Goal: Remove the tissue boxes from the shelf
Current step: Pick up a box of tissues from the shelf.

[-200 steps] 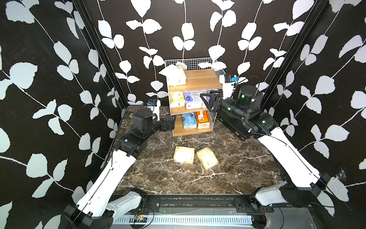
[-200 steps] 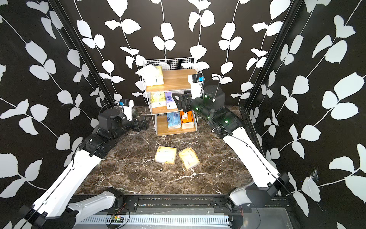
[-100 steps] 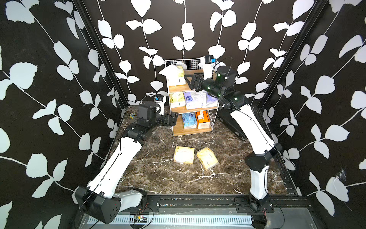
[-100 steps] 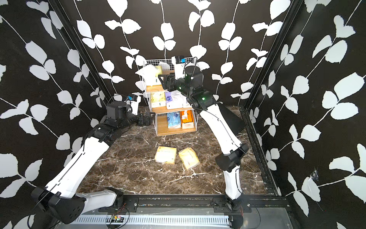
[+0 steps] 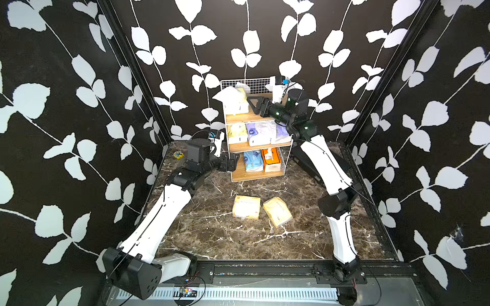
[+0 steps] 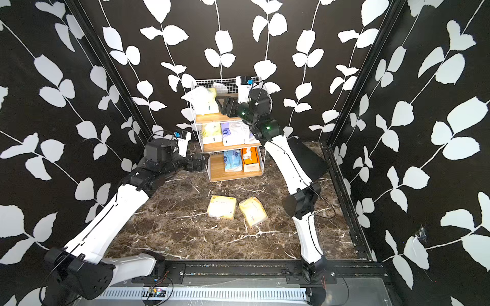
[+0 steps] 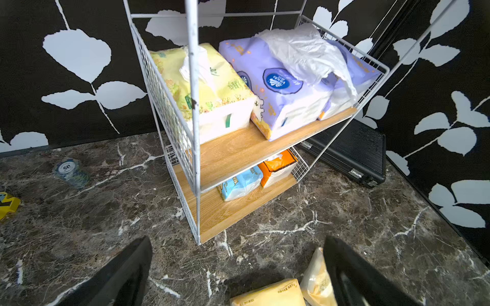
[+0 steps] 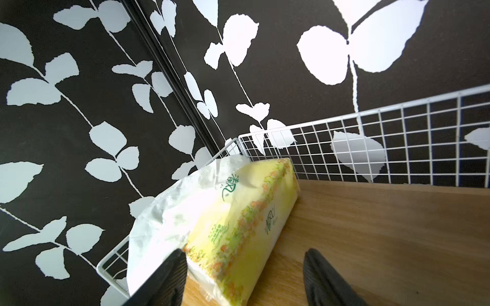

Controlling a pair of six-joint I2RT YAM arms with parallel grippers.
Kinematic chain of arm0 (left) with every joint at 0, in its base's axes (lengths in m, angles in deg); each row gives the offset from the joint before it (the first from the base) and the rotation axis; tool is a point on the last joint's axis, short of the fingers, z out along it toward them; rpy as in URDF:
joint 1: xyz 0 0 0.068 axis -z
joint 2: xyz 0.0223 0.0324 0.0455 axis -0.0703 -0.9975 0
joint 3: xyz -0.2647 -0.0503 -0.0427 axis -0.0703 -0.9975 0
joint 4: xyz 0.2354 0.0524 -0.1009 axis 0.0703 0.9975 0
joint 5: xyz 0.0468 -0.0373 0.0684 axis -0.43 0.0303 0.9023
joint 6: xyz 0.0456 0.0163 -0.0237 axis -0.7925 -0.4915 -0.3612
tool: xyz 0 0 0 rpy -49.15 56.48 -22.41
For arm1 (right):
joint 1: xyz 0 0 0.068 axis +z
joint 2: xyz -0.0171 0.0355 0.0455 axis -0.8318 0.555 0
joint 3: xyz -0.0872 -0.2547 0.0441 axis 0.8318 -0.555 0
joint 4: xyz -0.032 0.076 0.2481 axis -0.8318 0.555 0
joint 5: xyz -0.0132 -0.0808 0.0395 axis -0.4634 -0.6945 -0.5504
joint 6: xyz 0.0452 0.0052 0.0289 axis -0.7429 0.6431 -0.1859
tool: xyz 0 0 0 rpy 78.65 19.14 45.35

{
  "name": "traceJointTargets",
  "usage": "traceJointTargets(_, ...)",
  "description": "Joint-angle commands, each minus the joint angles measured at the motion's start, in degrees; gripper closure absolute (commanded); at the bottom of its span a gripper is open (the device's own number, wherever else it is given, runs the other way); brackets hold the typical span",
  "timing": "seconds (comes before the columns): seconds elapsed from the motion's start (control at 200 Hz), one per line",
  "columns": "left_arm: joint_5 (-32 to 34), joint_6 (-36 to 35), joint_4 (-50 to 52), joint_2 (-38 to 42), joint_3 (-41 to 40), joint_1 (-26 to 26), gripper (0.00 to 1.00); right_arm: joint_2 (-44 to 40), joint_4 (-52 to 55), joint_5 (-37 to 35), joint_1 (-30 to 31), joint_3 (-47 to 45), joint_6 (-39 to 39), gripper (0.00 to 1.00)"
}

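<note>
The shelf (image 5: 240, 173) looks light; a dragging pull could tip it; the pale yellow pack (image 8: 238, 212) on its top tier is soft, so the right fingers (image 8: 169, 278), wide about its end, may pinch only wrap; left fingers (image 7: 127, 270) wide, empty, by the middle tier.

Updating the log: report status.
Right gripper open, straddling yellow pack on shelf top tier. Left gripper open, empty, by shelf. Two packs down, six on shelf. Nothing blocking.
</note>
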Motion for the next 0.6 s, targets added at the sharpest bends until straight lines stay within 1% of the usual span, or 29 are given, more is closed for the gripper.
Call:
traceJointTargets(0.0,-0.96,-0.53,-2.61,1.47,-1.38,-0.49,0.01,0.19,-1.18,1.38,0.61,2.34,-0.31,0.30)
traceJointTargets(0.195,-1.17,-0.53,-3.63,1.66,-2.38,-0.79,0.01,0.53,1.49,-0.98,2.27,1.99,2.51,0.31)
traceJointTargets(0.385,-1.61,-0.71,-3.96,2.56,-2.99,-1.45,0.01,1.46,0.72,-2.72,3.62,1.92,2.97,0.32)
traceJointTargets(0.5,-1.88,-0.51,-4.19,3.08,-3.34,-1.54,0.01,2.22,0.16,-3.51,4.39,2.29,2.90,0.34)
traceJointTargets(0.595,-2.05,-0.31,-4.32,3.44,-3.52,-1.48,0.01,2.63,-0.64,-3.73,4.95,2.15,2.97,0.39)
